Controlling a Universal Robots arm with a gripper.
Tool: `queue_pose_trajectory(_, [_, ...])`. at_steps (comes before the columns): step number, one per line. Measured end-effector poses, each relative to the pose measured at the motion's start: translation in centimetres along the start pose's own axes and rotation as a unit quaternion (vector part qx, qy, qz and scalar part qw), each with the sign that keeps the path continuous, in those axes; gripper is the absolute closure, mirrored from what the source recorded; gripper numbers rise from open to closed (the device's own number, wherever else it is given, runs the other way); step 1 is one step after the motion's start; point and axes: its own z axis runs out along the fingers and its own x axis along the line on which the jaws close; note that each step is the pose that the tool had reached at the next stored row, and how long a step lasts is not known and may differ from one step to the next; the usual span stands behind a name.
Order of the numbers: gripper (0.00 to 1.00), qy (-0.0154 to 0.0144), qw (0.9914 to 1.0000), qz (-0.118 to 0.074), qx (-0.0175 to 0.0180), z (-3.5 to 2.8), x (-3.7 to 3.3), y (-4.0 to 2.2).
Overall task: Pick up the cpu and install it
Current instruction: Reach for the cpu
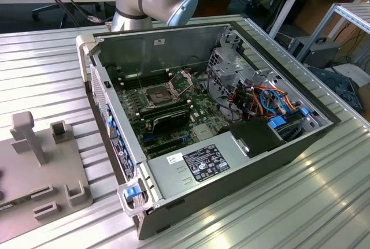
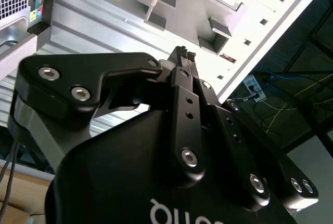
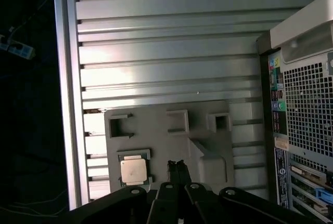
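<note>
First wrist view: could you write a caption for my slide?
Shut end effector over the grey fixture, near the cpu in its recess.

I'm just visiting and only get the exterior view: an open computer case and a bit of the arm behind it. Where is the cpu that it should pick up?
Observer: In the first wrist view, the cpu lies flat in a recess of a grey holder plate, on the ribbed table beside the case.
Operator: Has the robot grabbed it?
Observer: No. The gripper is clear of the cpu and holds nothing.
Operator: Is its claw open, ready to grab?
Observer: No, shut. In the second wrist view, the fingers are pressed together.
</note>
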Motion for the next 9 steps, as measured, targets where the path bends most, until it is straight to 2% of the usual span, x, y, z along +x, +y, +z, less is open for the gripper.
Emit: queue_pose_trajectory(9, [0.89,0.0000,1.00000,0.000,0.0000,0.15,1.51,-0.12])
